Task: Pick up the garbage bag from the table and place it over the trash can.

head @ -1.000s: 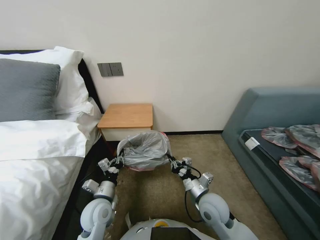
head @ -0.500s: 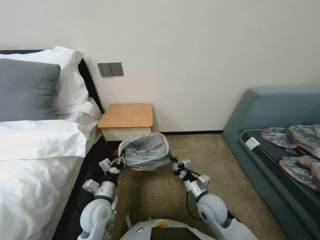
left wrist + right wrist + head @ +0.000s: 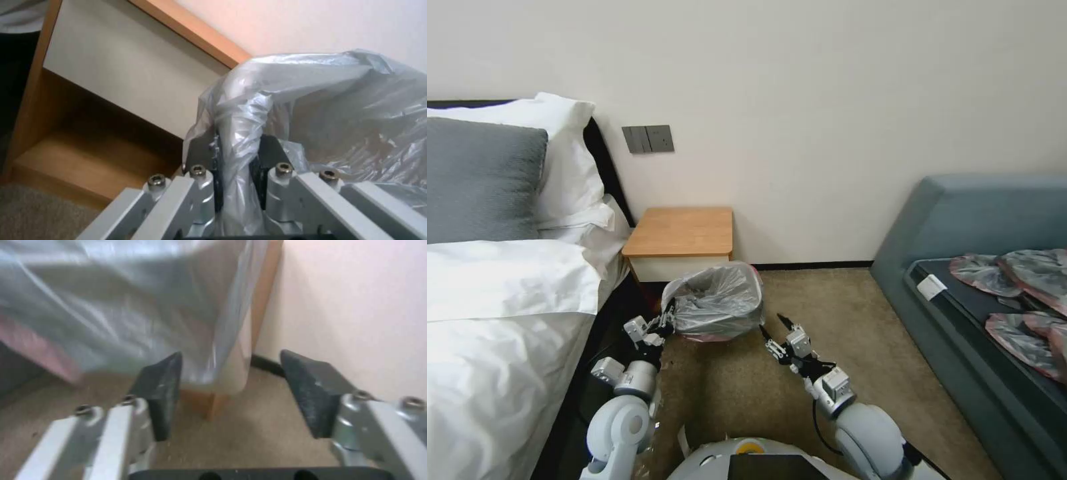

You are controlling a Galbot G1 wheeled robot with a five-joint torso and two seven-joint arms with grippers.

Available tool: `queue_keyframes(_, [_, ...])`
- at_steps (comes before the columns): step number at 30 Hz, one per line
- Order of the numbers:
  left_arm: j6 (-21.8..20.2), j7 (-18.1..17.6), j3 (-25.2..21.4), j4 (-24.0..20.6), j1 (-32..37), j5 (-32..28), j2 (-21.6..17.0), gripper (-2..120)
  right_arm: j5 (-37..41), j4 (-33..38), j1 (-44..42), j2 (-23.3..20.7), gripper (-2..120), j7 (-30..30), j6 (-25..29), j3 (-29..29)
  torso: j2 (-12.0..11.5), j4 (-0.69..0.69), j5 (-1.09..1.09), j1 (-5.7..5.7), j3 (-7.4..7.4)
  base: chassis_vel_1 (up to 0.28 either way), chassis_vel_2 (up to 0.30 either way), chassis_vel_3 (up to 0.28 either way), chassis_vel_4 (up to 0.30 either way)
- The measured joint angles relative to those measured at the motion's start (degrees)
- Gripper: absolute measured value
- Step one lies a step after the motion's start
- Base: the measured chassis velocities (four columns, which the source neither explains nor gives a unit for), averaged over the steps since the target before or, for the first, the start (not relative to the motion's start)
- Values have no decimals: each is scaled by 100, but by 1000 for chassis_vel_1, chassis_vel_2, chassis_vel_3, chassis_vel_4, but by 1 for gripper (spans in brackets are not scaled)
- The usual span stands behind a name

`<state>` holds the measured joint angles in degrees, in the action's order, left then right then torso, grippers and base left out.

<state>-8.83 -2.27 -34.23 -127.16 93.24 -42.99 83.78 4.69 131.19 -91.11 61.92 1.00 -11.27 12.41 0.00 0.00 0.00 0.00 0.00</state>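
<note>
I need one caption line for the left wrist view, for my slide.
Left gripper shut on the garbage bag at the trash can's rim, in front of the table.

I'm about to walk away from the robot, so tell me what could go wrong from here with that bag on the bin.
1. The left gripper is shut on the thin translucent grey garbage bag; pulling back without opening could drag the film off the small beige trash can or tip it.
2. The right gripper is open and apart from the bag, so that side hangs loose and may slip.
</note>
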Motion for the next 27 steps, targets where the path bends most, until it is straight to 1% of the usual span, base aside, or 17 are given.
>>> queue_keyframes(2, [8,14,-33,67,-3,0,-21,9,12,207,-57,30,75,13,55,23,0,0,0,0,0,0,0,0,0])
queue_keyframes(4, [12,21,-43,95,-3,0,-33,9,102,301,-80,39,79,18,71,31,0,0,-1,0,0,0,0,0,0])
queue_keyframes(6, [28,62,-66,175,-5,-64,-99,9,700,572,-79,72,90,54,160,42,0,0,-1,0,0,0,0,0,0])
queue_keyframes(7, [28,62,-66,175,-5,-64,-99,9,700,572,-79,72,90,54,160,42,0,0,-1,0,0,0,0,0,0])
queue_keyframes(9, [31,99,-83,219,-11,-219,-153,9,1259,703,-5,105,96,109,201,42,0,0,-1,0,0,0,0,0,0])
queue_keyframes(10, [-30,140,-103,220,-11,-505,-213,9,1891,811,124,149,99,199,223,42,0,0,-1,0,0,0,0,0,0])
queue_keyframes(11, [-104,158,-118,202,-8,-722,-247,9,2299,855,205,179,100,246,239,46,0,1,0,0,0,0,0,0,0])
queue_keyframes(12, [-104,158,-118,202,-8,-722,-247,9,2299,855,205,179,100,246,239,46,0,1,0,0,0,0,0,0,0])
queue_keyframes(14, [-287,218,-139,172,-5,-1230,-326,9,3247,896,428,260,100,405,316,64,0,0,0,0,0,0,0,0,0])
queue_keyframes(16, [-418,358,-178,205,15,-1721,-426,9,4520,919,708,417,100,764,368,107,0,-1,0,0,0,0,0,0,0])
queue_keyframes(18, [-449,423,-188,223,30,-1858,-457,9,4793,917,773,463,100,865,372,121,0,0,0,0,0,0,0,0,0])
queue_keyframes(19, [-487,566,-199,264,65,-2069,-518,9,5194,866,890,565,100,975,387,167,0,1,-1,0,0,0,0,0,0])
queue_keyframes(20, [-498,672,-204,305,84,-2165,-553,9,5322,824,934,610,100,993,396,192,0,1,-1,0,0,0,0,0,0])
queue_keyframes(21, [-498,672,-204,305,84,-2165,-553,9,5322,824,934,610,100,993,396,192,0,1,-1,0,0,0,0,0,0])
queue_keyframes(23, [-500,1012,-212,483,111,-2368,-656,9,5618,693,1045,796,100,1001,414,267,0,0,-1,0,0,0,0,0,0])
queue_keyframes(26, [-480,1188,-217,596,114,-2494,-712,9,5686,631,1066,904,100,920,409,271,0,0,-1,0,0,0,0,0,0])
queue_keyframes(27, [-446,1357,-221,672,116,-2588,-736,9,5733,576,1066,992,100,775,392,242,0,0,-1,0,0,0,0,0,0])
